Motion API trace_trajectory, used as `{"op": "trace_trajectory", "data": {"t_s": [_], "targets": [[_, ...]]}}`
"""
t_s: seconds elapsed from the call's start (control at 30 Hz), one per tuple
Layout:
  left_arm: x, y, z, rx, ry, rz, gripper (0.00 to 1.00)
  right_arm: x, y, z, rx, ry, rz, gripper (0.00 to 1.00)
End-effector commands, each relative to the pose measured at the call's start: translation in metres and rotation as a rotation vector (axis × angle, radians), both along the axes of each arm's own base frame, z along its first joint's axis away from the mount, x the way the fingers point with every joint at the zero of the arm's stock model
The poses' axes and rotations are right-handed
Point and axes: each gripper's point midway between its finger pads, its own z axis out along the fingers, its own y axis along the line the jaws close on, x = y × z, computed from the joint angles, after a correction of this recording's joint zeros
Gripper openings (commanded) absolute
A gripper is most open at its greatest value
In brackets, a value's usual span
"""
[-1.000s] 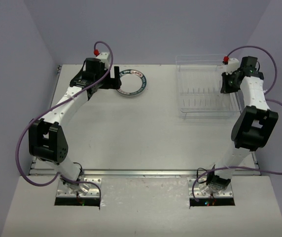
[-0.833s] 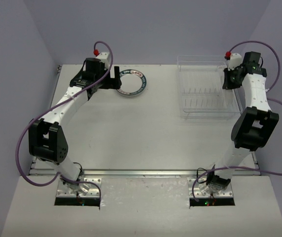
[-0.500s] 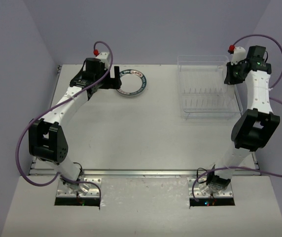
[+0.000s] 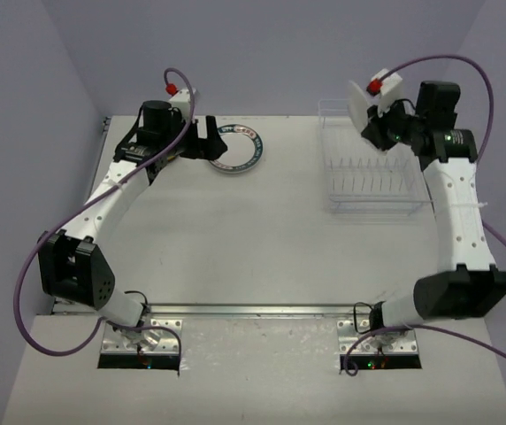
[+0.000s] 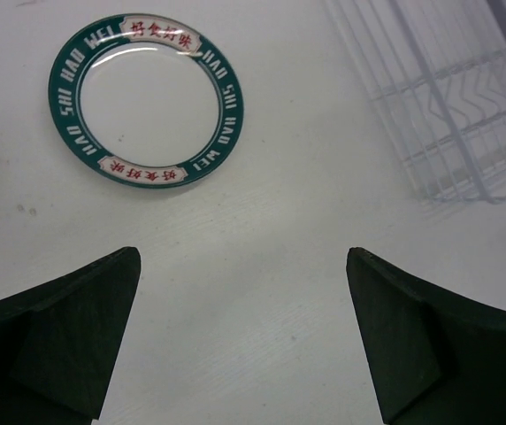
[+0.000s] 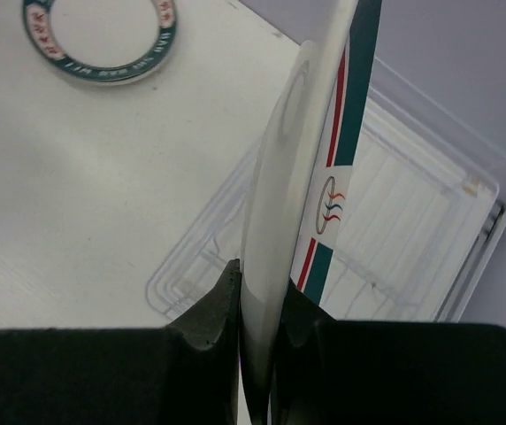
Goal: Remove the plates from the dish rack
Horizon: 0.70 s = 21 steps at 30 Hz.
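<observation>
Item: white plate (image 6: 275, 204), on edge, rim pinched between the right gripper (image 6: 257, 297) fingers, dish rack (image 6: 412, 230) beneath them. Left gripper (image 5: 242, 257): fingers spread wide, green-rimmed plate (image 5: 145, 99) flat just ahead. Handling: firm pinch, tilt flat before release.

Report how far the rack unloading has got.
Done: one green-rimmed plate lies flat on the table, ahead of the open left gripper. In hand: the right gripper is shut on a white plate with a striped rim, held on edge above the dish rack. Left: setting that plate down; no other plate shows in the rack.
</observation>
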Motion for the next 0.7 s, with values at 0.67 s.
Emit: {"op": "trace_trajectory", "data": {"t_s": [0.67], "targets": [[-0.068,-0.048,0.028,-0.234,0.088,-0.405,0.86,-0.104,0.193,-0.019,-1.059,-1.239,0.591,0.00]]}}
